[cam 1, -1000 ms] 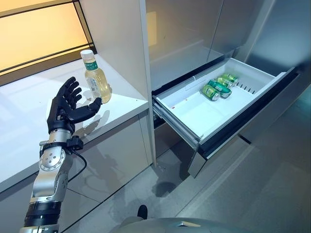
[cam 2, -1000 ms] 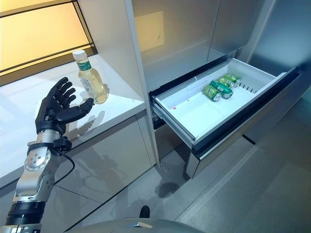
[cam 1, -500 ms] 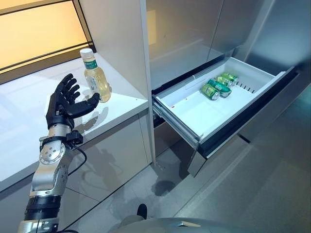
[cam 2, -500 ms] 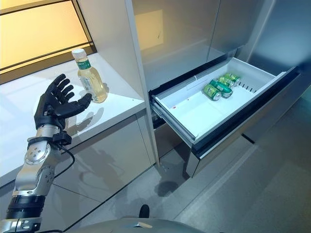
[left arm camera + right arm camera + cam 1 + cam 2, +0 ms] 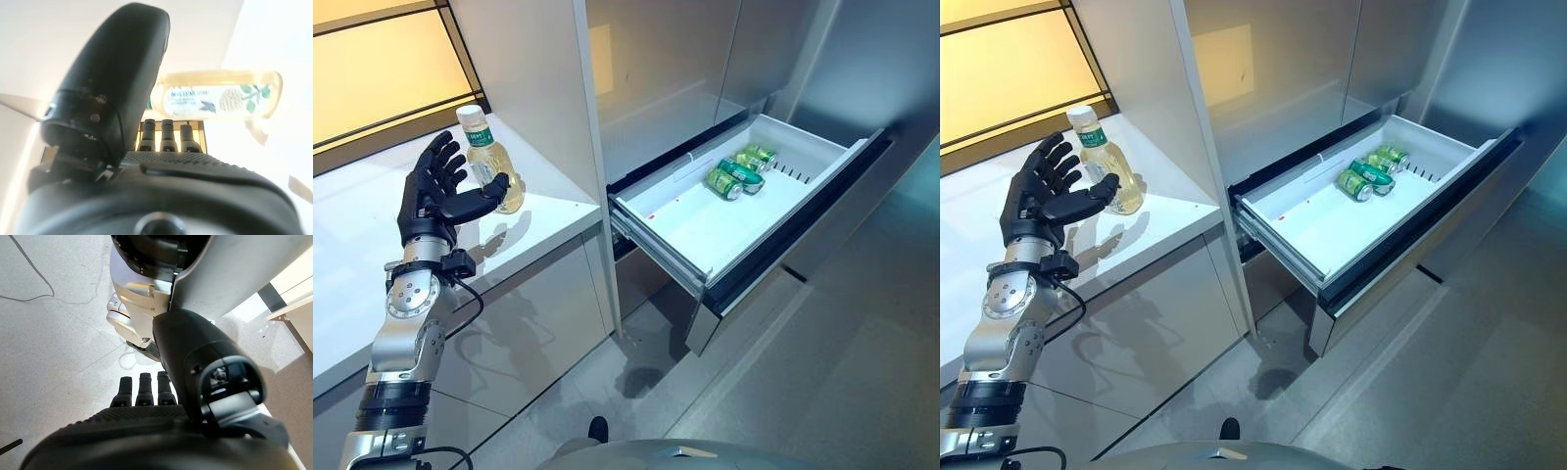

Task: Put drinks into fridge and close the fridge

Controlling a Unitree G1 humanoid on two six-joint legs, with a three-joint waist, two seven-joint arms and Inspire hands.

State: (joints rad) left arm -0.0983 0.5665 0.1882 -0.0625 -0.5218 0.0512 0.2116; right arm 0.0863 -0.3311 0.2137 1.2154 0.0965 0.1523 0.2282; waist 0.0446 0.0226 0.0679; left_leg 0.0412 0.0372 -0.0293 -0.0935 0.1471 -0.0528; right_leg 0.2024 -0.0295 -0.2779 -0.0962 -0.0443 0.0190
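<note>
Left hand (image 5: 433, 201) is held spread over the white table (image 5: 352, 245), fingers straight, thumb out toward the bottle (image 5: 489, 162); nothing is gripped yet. Bottle is seen just beyond the thumb tip, between hand and cabinet wall, standing upright: long axis vertical, cap up. Contact cannot be confirmed. Right hand (image 5: 146, 391) is seen only in its wrist view, hanging over the floor, fingers straight, idle. Farther right, fridge drawer (image 5: 822, 181) is pulled out, green cans (image 5: 734, 176) lying at its far end.

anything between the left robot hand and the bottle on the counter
Nothing. In the left eye view the open left robot hand sits right beside the bottle, thumb reaching toward it; the left wrist view shows no object between them.
</note>
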